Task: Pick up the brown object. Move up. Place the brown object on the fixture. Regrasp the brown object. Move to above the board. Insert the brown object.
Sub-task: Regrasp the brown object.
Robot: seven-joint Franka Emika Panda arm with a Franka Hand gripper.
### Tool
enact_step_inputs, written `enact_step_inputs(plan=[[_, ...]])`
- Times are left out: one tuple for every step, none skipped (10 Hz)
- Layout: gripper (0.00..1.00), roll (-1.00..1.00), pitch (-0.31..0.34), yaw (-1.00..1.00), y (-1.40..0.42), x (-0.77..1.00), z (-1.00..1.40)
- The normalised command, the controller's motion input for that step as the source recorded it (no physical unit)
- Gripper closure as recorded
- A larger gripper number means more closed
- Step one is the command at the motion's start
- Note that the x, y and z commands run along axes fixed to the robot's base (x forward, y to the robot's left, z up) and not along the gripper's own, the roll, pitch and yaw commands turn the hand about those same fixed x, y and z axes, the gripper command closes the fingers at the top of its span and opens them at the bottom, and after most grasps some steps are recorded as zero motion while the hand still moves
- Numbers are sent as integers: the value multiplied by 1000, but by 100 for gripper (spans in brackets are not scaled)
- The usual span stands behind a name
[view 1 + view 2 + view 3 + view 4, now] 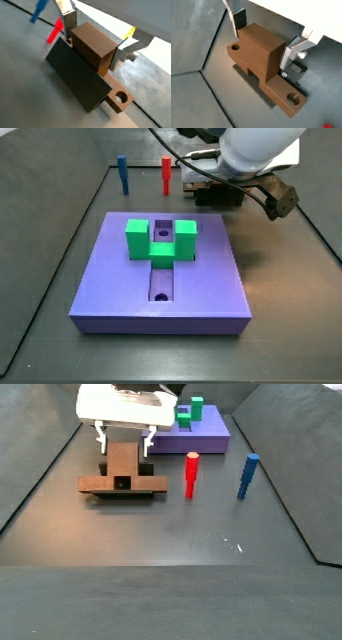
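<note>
Purple board (201, 278), largest and nearest in a side view, fills centre frame and carries a green U-shaped block (162, 239) over its groove. Beyond it, upper right, the gripper (230, 190) hangs low over the floor. Both wrist views show the brown object (261, 52) lying across the dark fixture (77, 75), its raised middle between the silver fingers (296, 50); contact cannot be told. Red peg (191, 475) and blue peg (249, 475) stand upright just right of the object.
</note>
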Motion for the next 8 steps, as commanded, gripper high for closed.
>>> enact_step_inputs(plan=[[0, 0, 0, 0, 0, 0, 0], [100, 0, 0, 0, 0, 0, 0], [100, 0, 0, 0, 0, 0, 0], [100, 0, 0, 0, 0, 0, 0], [100, 0, 0, 0, 0, 0, 0], [100, 0, 0, 0, 0, 0, 0], [100, 0, 0, 0, 0, 0, 0], [100, 0, 0, 0, 0, 0, 0]])
